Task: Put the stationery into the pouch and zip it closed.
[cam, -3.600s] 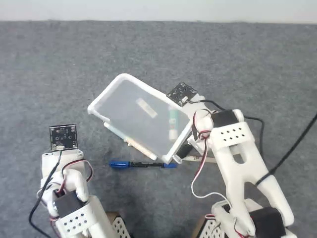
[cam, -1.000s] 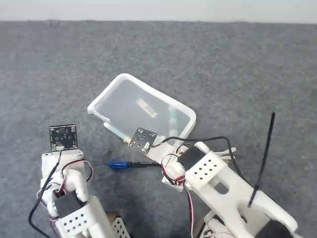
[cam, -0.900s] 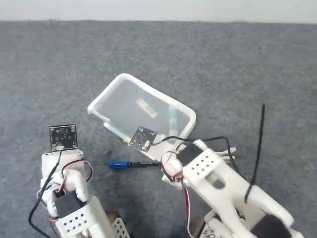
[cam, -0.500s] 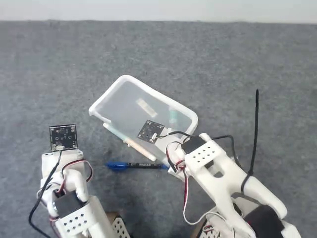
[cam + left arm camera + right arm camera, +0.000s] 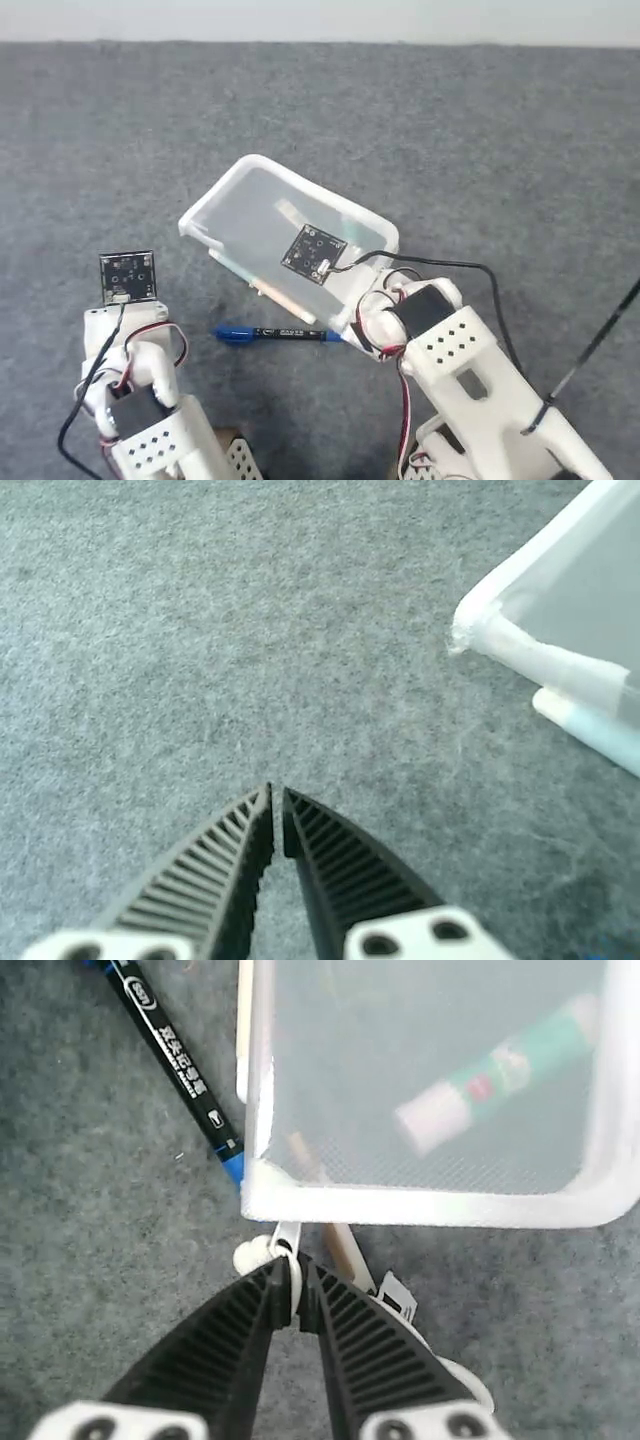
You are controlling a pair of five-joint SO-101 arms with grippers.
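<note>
A grey, carpet-like surface spreads under both grippers and runs out to a pale strip of wall at the far edge of the room.

There are two grippers. The left gripper sits over bare surface, its jaws pressed together with nothing between them. The right gripper is clamped on a small white zip tab at the nearest corner of the pouch.

There is one pouch, translucent white with a fine mesh face. It lies flat and stretches away from the right gripper. Another of its corners lies ahead of the left gripper and off to one side, well apart from it.

Four pieces of stationery can be counted.
- One tan stick pokes out past the pouch's edge, just beside the right gripper's tip. Whether it is inside the pouch or under it cannot be told.
- One black pen with blue ends lies outside on the surface. One blue end is close to the corner that the right gripper holds, and the rest angles away.
- One pale pen lies along the pouch's side edge, between the two grippers. Whether it is beside the pouch or beneath it is unclear.
- One green-and-white tube lies inside the pouch, farthest from the right gripper and seen through the mesh.
</note>
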